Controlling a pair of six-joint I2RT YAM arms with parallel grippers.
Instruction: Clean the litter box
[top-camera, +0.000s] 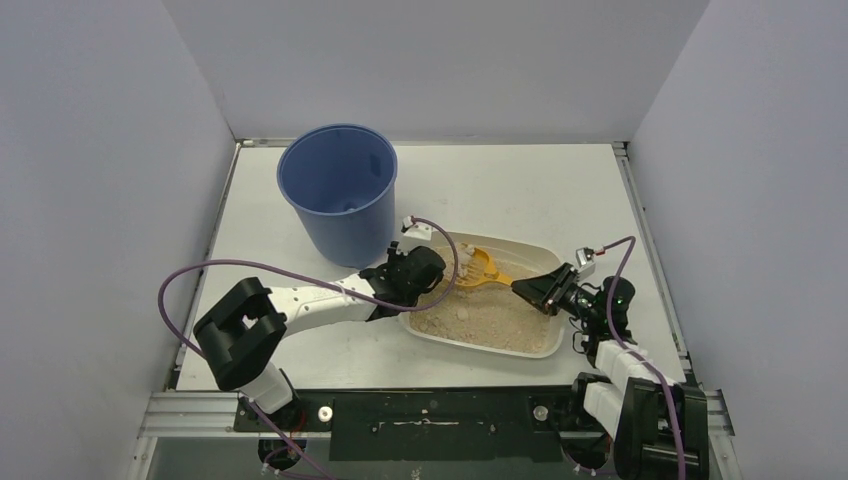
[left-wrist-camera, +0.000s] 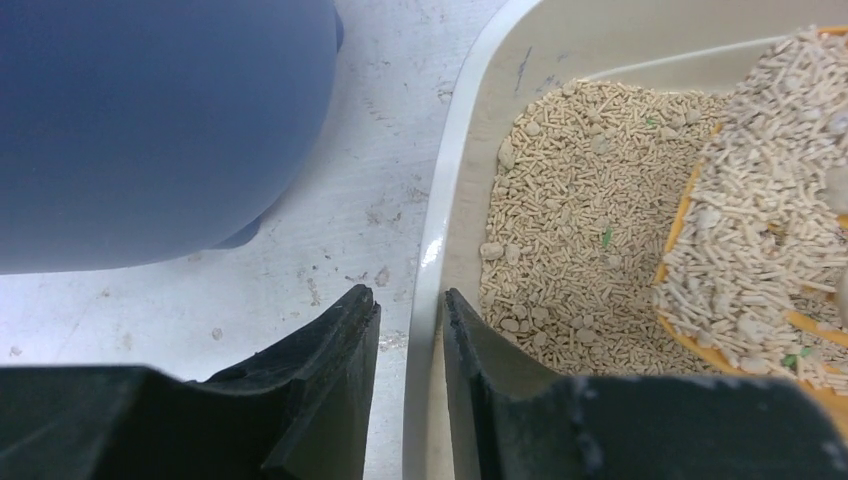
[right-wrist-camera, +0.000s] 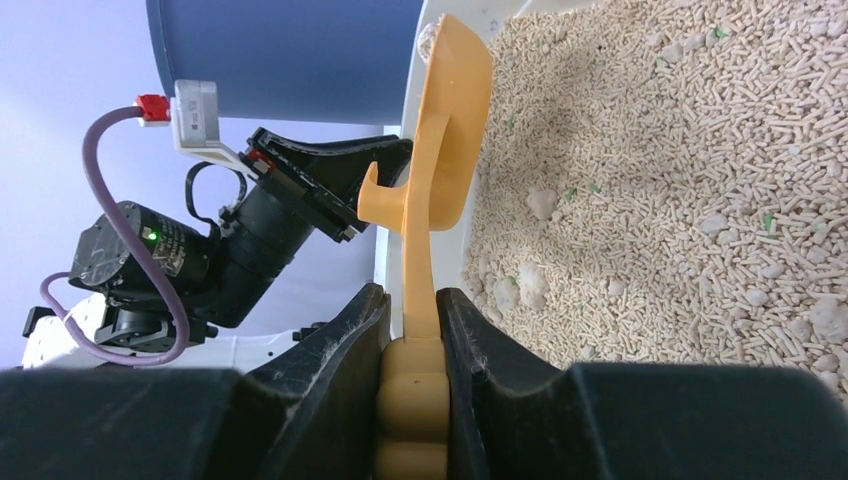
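The litter box (top-camera: 530, 248) is a white tray of tan pellets in front of both arms. My right gripper (top-camera: 525, 290) is shut on the handle of a yellow scoop (top-camera: 480, 268), whose head lies over the tray's far left corner. The wrist view shows the handle (right-wrist-camera: 420, 260) clamped between the right gripper's (right-wrist-camera: 412, 300) fingers. In the left wrist view the scoop (left-wrist-camera: 672, 250) carries a heap of pellets. My left gripper (left-wrist-camera: 410, 300) straddles the tray's left rim (left-wrist-camera: 440, 200) with its jaws slightly apart. A gap shows beside the outer finger.
A tall blue bucket (top-camera: 338, 190) stands on the table just behind and left of the tray, close to the left gripper (top-camera: 432, 270). It fills the upper left of the left wrist view (left-wrist-camera: 150, 120). White walls enclose the table on three sides.
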